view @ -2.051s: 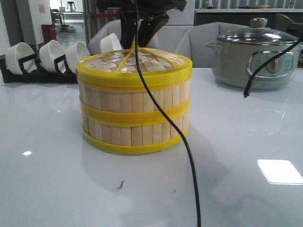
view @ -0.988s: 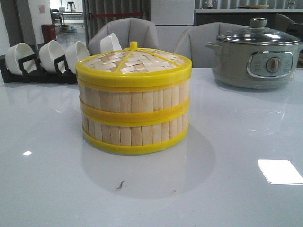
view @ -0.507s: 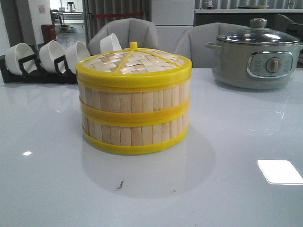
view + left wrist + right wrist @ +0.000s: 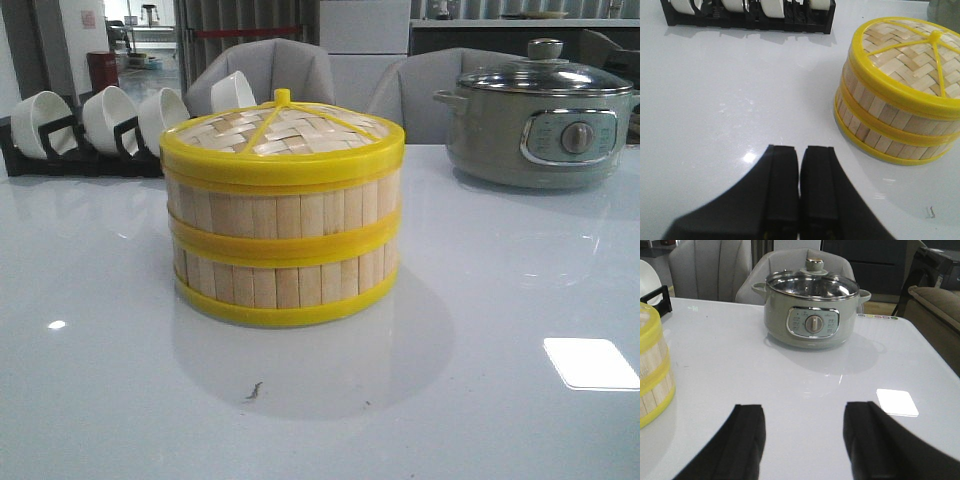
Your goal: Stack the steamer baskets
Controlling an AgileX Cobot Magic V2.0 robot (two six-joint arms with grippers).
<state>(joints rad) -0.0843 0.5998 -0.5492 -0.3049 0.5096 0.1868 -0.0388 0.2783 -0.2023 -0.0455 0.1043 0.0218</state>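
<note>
White tabletop [image 4: 520,420] carried the steamer baskets [image 4: 283,245], stacked and capped by the lid [image 4: 285,130]. Ahead of the left gripper [image 4: 799,187], fingers pressed together, stood that stack. Beyond the right gripper [image 4: 805,440], fingers wide apart, sat the grey pot [image 4: 811,315].

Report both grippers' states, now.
Left gripper: closed, holding nothing, off to the side of the steamer stack.
Right gripper: open, empty, over bare table.
</note>
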